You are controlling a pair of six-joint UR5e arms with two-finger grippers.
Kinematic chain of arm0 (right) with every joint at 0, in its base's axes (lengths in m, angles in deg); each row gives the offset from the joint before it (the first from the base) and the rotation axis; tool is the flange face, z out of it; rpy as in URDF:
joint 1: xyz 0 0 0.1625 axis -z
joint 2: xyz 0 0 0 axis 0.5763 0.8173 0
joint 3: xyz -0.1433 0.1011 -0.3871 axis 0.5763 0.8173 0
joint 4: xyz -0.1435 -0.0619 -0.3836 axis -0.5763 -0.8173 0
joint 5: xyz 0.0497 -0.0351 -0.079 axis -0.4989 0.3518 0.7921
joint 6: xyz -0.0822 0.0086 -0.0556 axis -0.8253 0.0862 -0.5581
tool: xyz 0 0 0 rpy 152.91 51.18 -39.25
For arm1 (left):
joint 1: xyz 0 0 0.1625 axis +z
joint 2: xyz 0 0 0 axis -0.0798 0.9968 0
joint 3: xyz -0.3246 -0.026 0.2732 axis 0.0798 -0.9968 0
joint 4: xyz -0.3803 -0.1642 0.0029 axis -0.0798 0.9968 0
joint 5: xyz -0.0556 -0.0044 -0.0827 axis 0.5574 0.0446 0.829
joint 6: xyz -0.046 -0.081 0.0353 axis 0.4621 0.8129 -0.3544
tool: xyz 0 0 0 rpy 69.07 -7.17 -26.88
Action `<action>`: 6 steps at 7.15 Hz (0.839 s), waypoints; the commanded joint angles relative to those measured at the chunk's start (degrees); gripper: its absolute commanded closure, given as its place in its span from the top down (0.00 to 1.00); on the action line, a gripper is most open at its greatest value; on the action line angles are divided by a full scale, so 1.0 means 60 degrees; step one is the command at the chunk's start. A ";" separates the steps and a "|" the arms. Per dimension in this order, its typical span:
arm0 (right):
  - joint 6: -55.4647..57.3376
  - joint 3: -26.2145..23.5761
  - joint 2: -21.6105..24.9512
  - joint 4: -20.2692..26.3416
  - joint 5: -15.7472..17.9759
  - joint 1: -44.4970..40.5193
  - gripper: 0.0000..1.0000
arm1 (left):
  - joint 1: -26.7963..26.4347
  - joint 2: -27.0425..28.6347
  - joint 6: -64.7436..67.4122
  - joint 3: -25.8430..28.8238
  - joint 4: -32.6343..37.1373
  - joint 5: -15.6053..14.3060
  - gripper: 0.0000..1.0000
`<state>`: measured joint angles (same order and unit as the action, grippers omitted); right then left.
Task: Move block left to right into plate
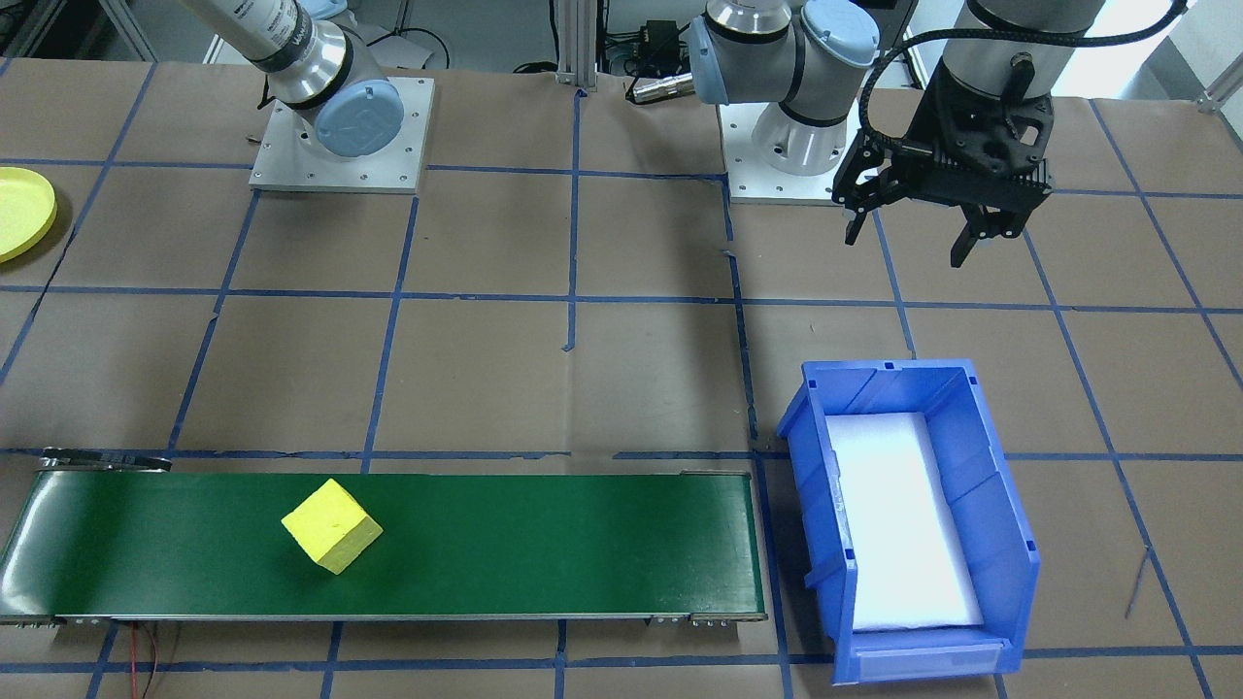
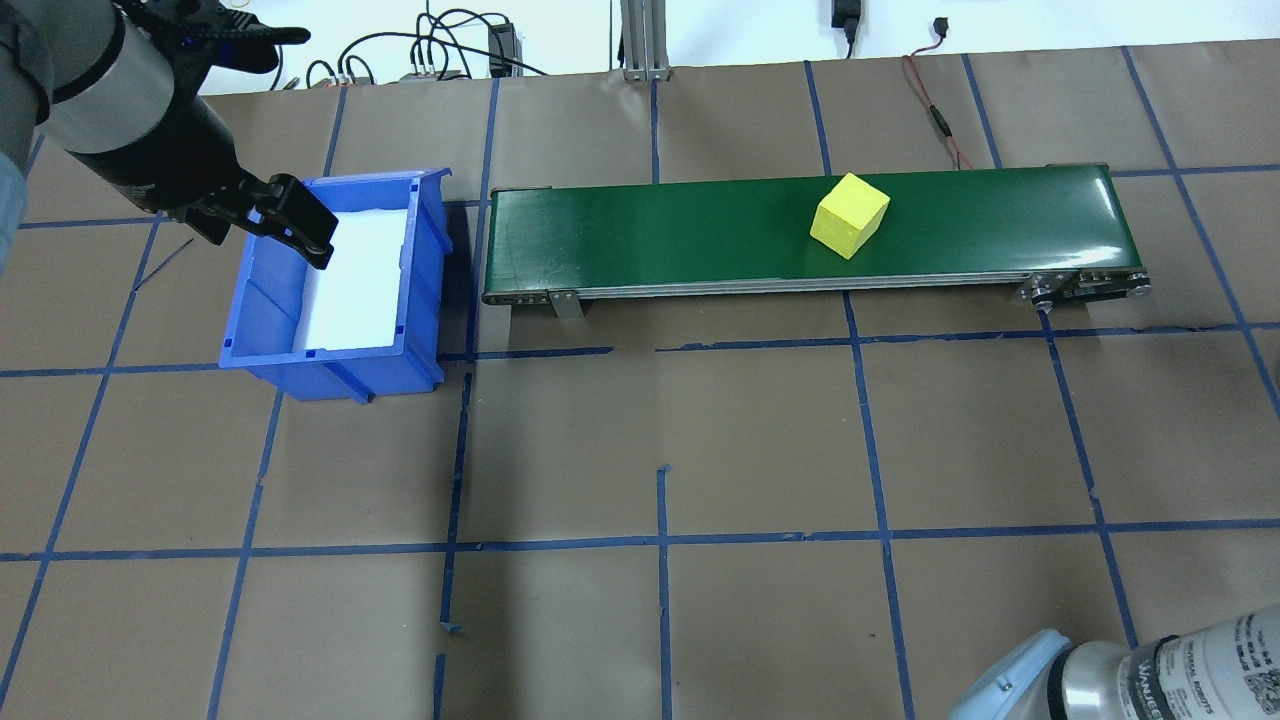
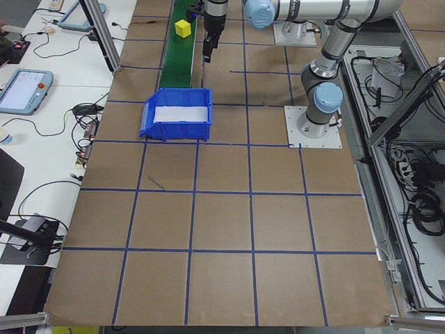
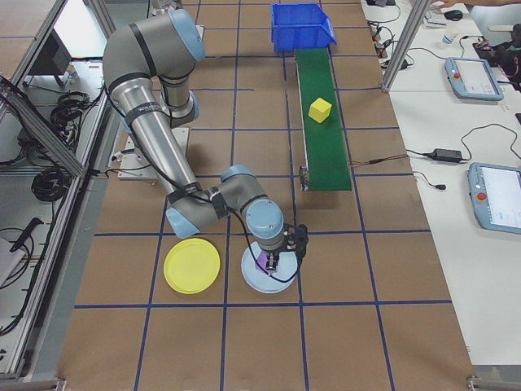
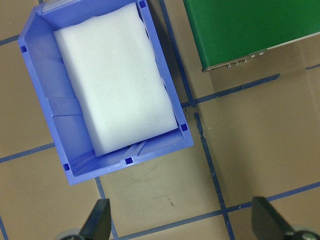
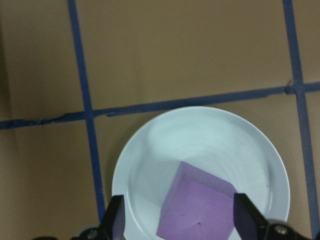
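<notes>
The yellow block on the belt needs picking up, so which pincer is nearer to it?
Left. The left pincer hovers beside the blue bin; the right pincer is over the white plate.

Yellow cube block (image 1: 332, 525) sits well apart from right gripper (image 4: 275, 262); round yellow plate (image 4: 192, 265) lies flat just beside it.

White lettering "UNIVERSAL ROBOTS" on the black band of the right arm (image 2: 1200, 655), bottom right of the overhead view, just readable. Same band at the front view's top left, print too partial to read. Nothing else legible.
</notes>
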<state>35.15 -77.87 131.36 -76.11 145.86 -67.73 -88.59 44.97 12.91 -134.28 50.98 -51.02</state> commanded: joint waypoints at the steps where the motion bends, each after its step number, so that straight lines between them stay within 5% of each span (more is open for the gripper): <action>1: 0.0515 -0.0005 0.0426 0.0063 -0.0169 -0.1365 0.81 | -0.0001 0.0004 -0.0002 0.0037 -0.0001 0.0015 1.00; 3: 0.2269 -0.0005 0.0587 0.0063 -0.0052 -0.2744 0.82 | -0.0001 0.0004 -0.0017 0.0052 -0.0001 -0.0014 1.00; 5: 0.3590 -0.0020 0.0691 0.0252 0.0516 -0.3975 1.00 | -0.0059 0.0004 0.0056 -0.0093 0.0014 0.0015 1.00; 6: 0.4944 -0.0020 0.0691 0.0283 0.0578 -0.4531 1.00 | -0.0060 0.0062 0.0085 -0.0066 -0.0001 0.0030 1.00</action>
<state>56.60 -77.95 135.39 -74.91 148.12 -90.53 -88.86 45.10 13.16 -134.50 51.00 -50.92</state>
